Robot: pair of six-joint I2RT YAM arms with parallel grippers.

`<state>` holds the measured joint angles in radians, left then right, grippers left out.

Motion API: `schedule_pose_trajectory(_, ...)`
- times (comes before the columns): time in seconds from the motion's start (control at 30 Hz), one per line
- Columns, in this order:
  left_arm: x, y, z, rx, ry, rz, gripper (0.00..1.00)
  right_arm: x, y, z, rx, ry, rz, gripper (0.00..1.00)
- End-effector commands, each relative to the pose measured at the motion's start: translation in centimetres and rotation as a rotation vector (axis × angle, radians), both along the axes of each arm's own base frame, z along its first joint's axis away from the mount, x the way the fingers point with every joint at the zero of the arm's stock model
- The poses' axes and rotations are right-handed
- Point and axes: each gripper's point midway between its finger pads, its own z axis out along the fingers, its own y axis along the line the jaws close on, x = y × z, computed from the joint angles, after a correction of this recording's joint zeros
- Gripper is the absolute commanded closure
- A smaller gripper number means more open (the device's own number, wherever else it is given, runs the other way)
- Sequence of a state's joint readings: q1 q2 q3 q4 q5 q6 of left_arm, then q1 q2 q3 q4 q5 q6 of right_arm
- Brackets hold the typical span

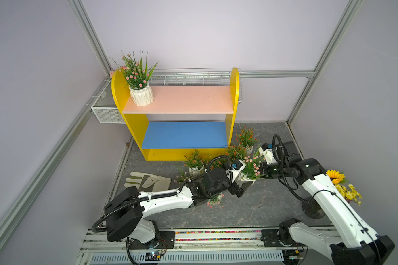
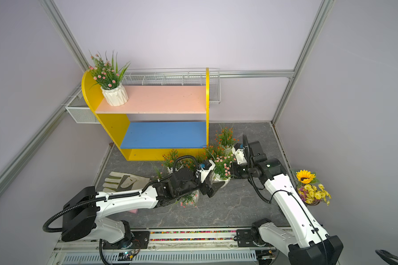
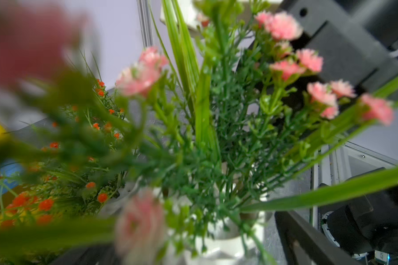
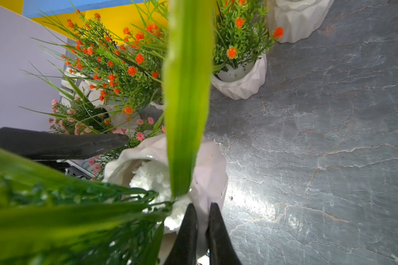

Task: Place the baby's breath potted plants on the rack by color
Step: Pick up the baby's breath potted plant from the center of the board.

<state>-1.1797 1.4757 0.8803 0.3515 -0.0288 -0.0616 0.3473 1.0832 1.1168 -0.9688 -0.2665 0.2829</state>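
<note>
Grey marbled surface (image 1: 251,213), lilac walls in both top views; rack (image 1: 231,110) at back, shelved plant (image 1: 139,91) on its pink board. Left tool (image 1: 244,183) wide around pink plant (image 1: 252,166) before rack's right end. Left wrist: pink blossoms close, orange plants (image 3: 97,128) beyond. Right wrist: right tool (image 4: 202,229) pinching that pot's rim.

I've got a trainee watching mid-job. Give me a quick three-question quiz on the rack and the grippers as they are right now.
1. How many items stand on the rack?
2. True or false: the right gripper has its jaws shut on the rim of a white pot.
3. The potted plant on the pink upper board has blossoms that are: A orange-red, B pink, C yellow.
Key: 1 one; 2 true; 3 B.
</note>
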Motion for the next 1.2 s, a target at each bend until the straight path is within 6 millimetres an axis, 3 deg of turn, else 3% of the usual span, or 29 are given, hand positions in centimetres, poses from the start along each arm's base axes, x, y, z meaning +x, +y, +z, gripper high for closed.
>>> schedule_pose_trajectory(0.0, -0.3, -0.9, 1.3, -0.023, -0.028, -0.028, 0.0, 0.6, 1.6, 2.5, 0.066, -0.07, 0.05, 0.93)
schedule_pose_trajectory(0.43, -0.7, -2.3, 0.1, 0.026, 0.004, -0.074, 0.0, 0.4, 2.4, 3.1, 0.057, -0.094, 0.077, 0.93)
schedule_pose_trajectory(1.0, -0.5, -2.3, -1.8, 0.077, 0.033, -0.059, 0.0, 0.5, 2.7, 3.7, 0.076, -0.108, 0.085, 0.93)
schedule_pose_trajectory(1.17, -0.3, -2.3, -1.6, 0.071, 0.026, -0.052, 0.06, 0.3, 2.8, 3.4, 0.081, -0.102, 0.087, 0.93)
